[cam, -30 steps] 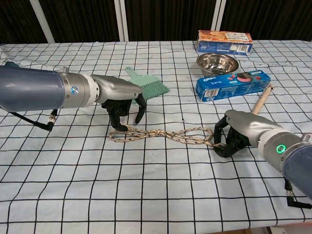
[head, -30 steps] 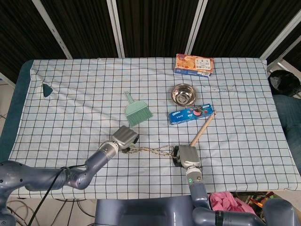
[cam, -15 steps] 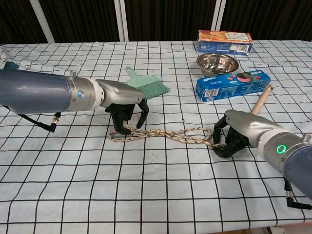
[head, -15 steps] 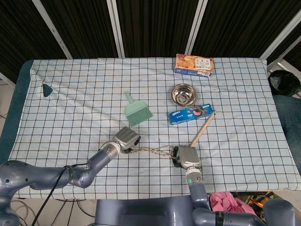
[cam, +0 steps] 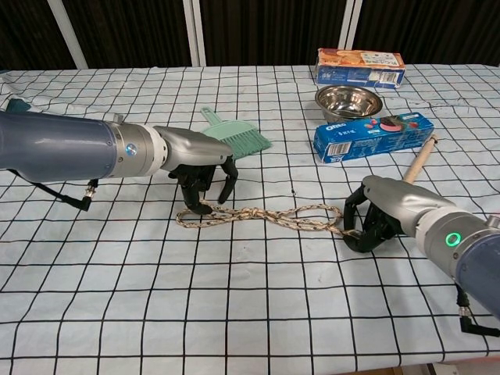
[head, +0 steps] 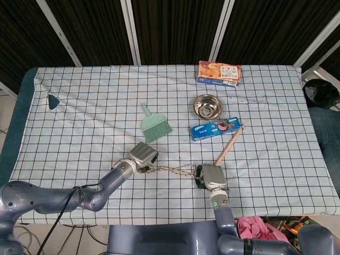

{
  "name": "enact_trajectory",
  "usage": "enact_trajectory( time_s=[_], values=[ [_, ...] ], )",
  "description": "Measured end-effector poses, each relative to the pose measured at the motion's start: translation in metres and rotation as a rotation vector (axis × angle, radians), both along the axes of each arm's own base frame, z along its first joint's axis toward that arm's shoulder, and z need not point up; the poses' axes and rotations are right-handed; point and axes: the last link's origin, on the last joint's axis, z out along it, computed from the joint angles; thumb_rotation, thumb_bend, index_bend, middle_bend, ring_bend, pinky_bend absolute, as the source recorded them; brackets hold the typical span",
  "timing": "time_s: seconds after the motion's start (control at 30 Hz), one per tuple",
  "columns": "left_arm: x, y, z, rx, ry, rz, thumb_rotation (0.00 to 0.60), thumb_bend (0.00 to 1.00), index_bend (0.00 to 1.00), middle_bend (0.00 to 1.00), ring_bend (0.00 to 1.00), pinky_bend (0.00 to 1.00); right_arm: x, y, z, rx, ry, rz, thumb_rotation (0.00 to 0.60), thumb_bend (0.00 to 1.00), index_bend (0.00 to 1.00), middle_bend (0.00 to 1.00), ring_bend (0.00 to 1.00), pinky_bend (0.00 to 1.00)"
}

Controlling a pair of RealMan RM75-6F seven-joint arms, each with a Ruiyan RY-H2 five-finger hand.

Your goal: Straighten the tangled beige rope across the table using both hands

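Note:
The beige rope lies twisted and looped on the checked cloth near the front edge, running left to right between my two hands; in the head view the rope is a short tangled strand. My left hand hangs over the rope's left end, fingers curled down and apart, one touching the end loop. My right hand grips the right end, fingers wrapped around it. Both ends are partly hidden under the fingers.
A green hand brush lies just behind my left hand. A wooden stick, a blue biscuit box, a steel bowl and an orange box sit behind my right hand.
My left hand has come down slightly at the rope's left end, its fingers closing on the loop. The right hand and its end have stayed put.

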Motion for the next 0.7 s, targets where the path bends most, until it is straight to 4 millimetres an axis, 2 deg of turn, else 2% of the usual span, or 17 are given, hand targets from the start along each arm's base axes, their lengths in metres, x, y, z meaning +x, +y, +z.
enact_trajectory(
  time_s=[0.7],
  values=[
    [-0.0031, 0.0019, -0.0056, 0.001, 0.032, -0.007, 0.6, 0.33, 0.54, 1.0, 0.91, 0.8, -0.0002, 0.0006, -0.0028, 0.008, -0.001, 0.0, 0.6, 0.43, 0.63, 1.0, 1.0, 1.0]
  ],
)
